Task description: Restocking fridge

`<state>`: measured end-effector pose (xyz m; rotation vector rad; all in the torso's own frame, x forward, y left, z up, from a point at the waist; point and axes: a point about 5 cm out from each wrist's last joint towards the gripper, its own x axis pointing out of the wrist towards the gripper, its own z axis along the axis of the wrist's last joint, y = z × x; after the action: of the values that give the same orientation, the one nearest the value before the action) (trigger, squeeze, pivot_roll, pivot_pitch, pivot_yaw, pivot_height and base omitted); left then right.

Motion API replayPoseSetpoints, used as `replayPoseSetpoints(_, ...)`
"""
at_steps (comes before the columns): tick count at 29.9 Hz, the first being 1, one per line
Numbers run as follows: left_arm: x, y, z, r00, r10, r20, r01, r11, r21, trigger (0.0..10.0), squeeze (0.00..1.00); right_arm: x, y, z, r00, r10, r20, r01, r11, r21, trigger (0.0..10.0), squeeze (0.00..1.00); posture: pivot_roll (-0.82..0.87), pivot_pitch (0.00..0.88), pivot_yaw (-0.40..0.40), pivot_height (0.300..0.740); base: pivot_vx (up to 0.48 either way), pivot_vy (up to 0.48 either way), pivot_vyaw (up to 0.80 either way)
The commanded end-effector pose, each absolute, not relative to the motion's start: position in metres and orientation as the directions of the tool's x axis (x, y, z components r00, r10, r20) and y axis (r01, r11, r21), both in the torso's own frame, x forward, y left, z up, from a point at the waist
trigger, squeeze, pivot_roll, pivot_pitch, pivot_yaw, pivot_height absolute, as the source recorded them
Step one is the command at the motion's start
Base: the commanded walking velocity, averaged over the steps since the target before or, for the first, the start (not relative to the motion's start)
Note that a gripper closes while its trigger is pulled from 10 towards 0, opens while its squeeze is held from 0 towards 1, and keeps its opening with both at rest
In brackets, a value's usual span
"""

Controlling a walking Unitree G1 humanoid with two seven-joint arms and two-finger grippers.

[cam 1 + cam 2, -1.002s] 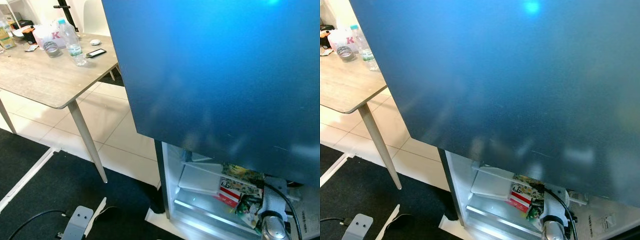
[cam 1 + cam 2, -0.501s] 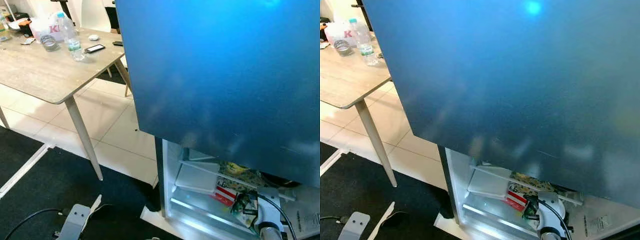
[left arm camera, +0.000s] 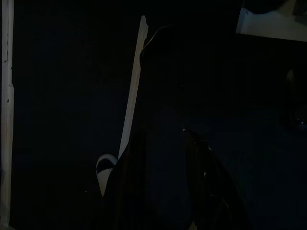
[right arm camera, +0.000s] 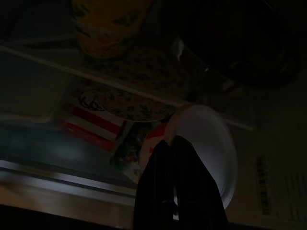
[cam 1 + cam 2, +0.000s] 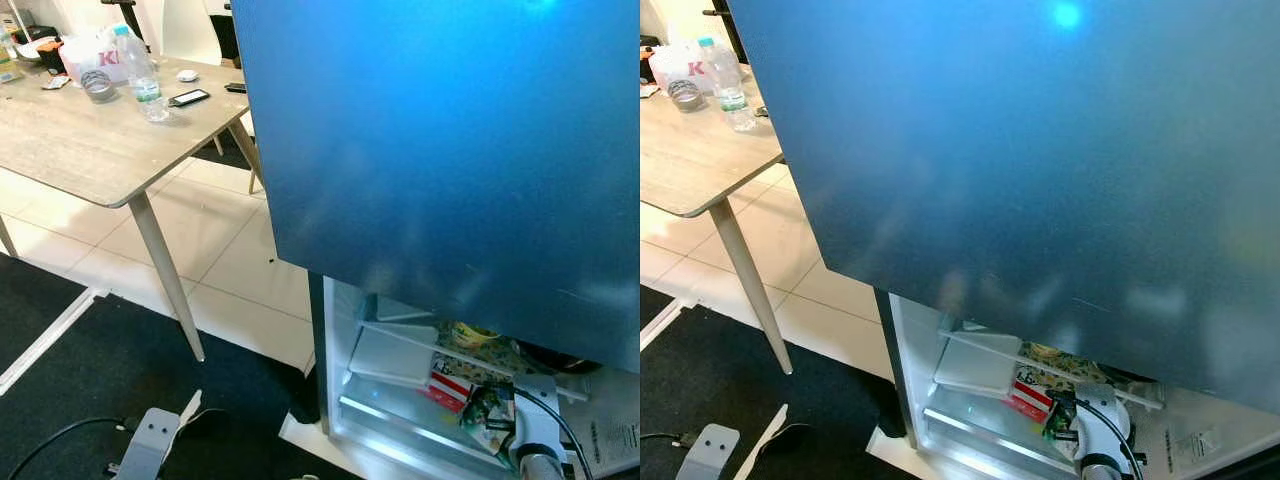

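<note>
The blue fridge door (image 5: 440, 150) stands open in front of me and hides most of the inside. Below its edge I see a lit fridge shelf (image 5: 395, 355) with a red and white box (image 5: 450, 380), a patterned packet (image 5: 490, 355) and a yellow bowl (image 5: 468, 335). My right gripper (image 4: 171, 140) reaches in low at the right, its fingers pressed together. The tips lie at the edge of a white round thing (image 4: 213, 153), beside a green packet (image 5: 488, 405). Whether they hold anything is hidden. My left gripper (image 3: 165, 134) hangs open over the dark carpet.
A wooden table (image 5: 80, 150) stands to the left with a water bottle (image 5: 142, 72), a phone (image 5: 190, 97) and a tape roll (image 5: 98, 85). Over the dark carpet near my feet hang the grey bracket (image 5: 150, 442) and cable of my left arm. Tiled floor (image 5: 215, 250) runs between table and fridge.
The whole view has shifted since a second ago, so the camera moved. My right arm sits slightly lower in the picture. Little differs over the last half second.
</note>
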<state>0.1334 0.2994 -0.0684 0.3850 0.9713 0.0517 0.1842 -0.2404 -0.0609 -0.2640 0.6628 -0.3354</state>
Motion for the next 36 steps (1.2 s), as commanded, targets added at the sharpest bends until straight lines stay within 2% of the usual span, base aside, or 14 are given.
replayPoseSetpoints(1, 0.132, 0.299, -0.069, 0.571, 0.210, -0.794, 0.132, 0.931, 0.341, 10.0, 0.29, 0.184, -0.237, -0.062, 0.734, -0.377, -0.565, 0.210, 0.917, -0.338, 10.0, 0.00, 0.03, 0.033, 0.014, 0.675, 0.000, 0.000, 0.00)
replayPoseSetpoints(8, 0.132, 0.297, -0.069, 0.578, 0.205, -0.790, 0.125, 0.934, 0.334, 10.0, 0.29, 0.180, -0.235, -0.068, 0.715, -0.321, -0.621, 0.159, 0.940, -0.303, 10.0, 0.00, 0.02, 0.026, 0.006, 0.675, 0.000, 0.000, 0.00)
replayPoseSetpoints(9, 0.132, 0.297, -0.069, 0.575, 0.204, -0.792, 0.125, 0.935, 0.332, 10.0, 0.30, 0.170, -0.231, -0.075, 0.685, -0.280, -0.673, 0.113, 0.953, -0.282, 10.0, 0.00, 0.02, 0.025, 0.001, 0.675, 0.000, 0.000, 0.00)
replayPoseSetpoints(13, 0.132, 0.296, -0.070, 0.574, 0.204, -0.793, 0.124, 0.935, 0.331, 10.0, 0.29, 0.162, -0.229, -0.079, 0.663, -0.261, -0.702, 0.088, 0.958, -0.273, 10.0, 0.00, 0.03, 0.025, -0.002, 0.675, 0.000, 0.000, 0.00)
replayPoseSetpoints(18, 0.132, 0.296, -0.070, 0.571, 0.207, -0.794, 0.121, 0.936, 0.331, 10.0, 0.30, 0.151, -0.228, -0.085, 0.637, -0.255, -0.728, 0.068, 0.959, -0.276, 10.0, 0.00, 0.03, 0.026, -0.003, 0.675, 0.000, 0.000, 0.00)
replayPoseSetpoints(30, 0.132, 0.295, -0.071, 0.571, 0.209, -0.794, 0.120, 0.936, 0.332, 10.0, 0.29, 0.147, -0.229, -0.087, 0.621, -0.251, -0.742, 0.059, 0.959, -0.276, 10.0, 0.00, 0.03, 0.027, -0.001, 0.675, 0.000, 0.000, 0.00)
replayPoseSetpoints(36, 0.131, 0.296, -0.070, 0.571, 0.207, -0.794, 0.120, 0.936, 0.330, 10.0, 0.30, 0.135, -0.231, -0.091, 0.583, -0.248, -0.774, 0.027, 0.958, -0.287, 10.0, 0.00, 0.03, 0.031, -0.003, 0.670, 0.000, 0.000, 0.00)
